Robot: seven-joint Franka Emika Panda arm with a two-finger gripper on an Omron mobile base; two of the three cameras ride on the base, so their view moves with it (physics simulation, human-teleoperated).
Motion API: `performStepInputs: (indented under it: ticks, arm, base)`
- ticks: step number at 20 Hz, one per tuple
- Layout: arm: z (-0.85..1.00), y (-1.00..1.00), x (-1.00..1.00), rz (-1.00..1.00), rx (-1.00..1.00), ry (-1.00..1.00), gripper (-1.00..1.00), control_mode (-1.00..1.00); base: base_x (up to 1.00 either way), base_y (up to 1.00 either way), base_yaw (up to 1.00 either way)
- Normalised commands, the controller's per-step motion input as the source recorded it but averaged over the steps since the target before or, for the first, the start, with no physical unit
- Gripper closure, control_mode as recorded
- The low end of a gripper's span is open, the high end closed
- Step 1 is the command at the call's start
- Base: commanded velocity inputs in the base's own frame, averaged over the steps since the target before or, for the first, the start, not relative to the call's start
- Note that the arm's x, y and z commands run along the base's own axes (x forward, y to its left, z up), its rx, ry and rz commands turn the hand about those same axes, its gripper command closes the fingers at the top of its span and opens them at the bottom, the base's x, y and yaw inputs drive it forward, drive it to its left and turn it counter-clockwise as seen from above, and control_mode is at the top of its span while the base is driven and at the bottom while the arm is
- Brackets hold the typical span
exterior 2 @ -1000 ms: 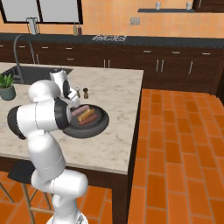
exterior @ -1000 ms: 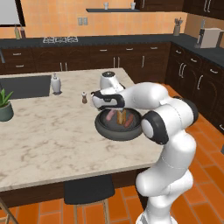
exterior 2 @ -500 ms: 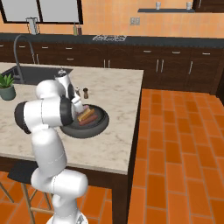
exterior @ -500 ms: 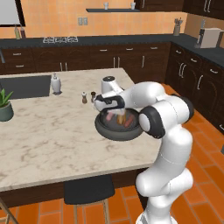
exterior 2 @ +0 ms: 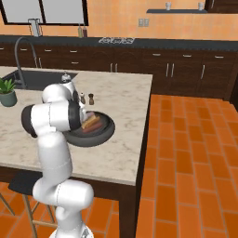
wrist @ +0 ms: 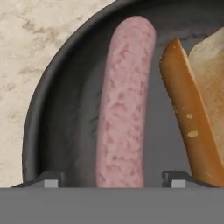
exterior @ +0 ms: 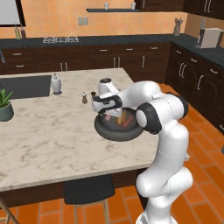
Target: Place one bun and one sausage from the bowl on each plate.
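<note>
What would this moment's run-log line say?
phase: reaching into bowl | gripper: open, fingers astride sausage, not gripped | bun: in bowl beside sausage | placed: none visible

The bowl (wrist: pixel 57 109) looks smooth, matt dark grey, the sausage (wrist: pixel 124 105) pale pink and mottled, the bun (wrist: pixel 197 109) a crusty brown with a dry tan crumb, the counter (wrist: pixel 26 39) polished veined beige marble
</note>
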Motion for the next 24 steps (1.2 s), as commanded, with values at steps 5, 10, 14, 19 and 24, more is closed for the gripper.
performStepInputs:
  ticks: [5,10,14,19,24]
  arm:
    - [-0.5,-0.11,-0.4,-0.19,0.06,0.03,1.0,-1.0]
    - [-0.47,-0.19,-0.73,-0.19,0.08,-0.02,1.0,-1.0]
    - [0.38,0.02,-0.21,-0.04,0.0,-0.03,1.0,-1.0]
    - [1.0,0.17,-0.34,0.0,0.0,0.0,1.0,-1.0]
    - [0.8,0.0,-0.93,0.04,0.03,0.06,1.0,-1.0]
  base:
    - [0.0,0.0,0.0]
    - [0.0,0.0,0.0]
    - [0.0,0.0,0.0]
    - [0.0,0.0,0.0]
    - [0.0,0.0,0.0]
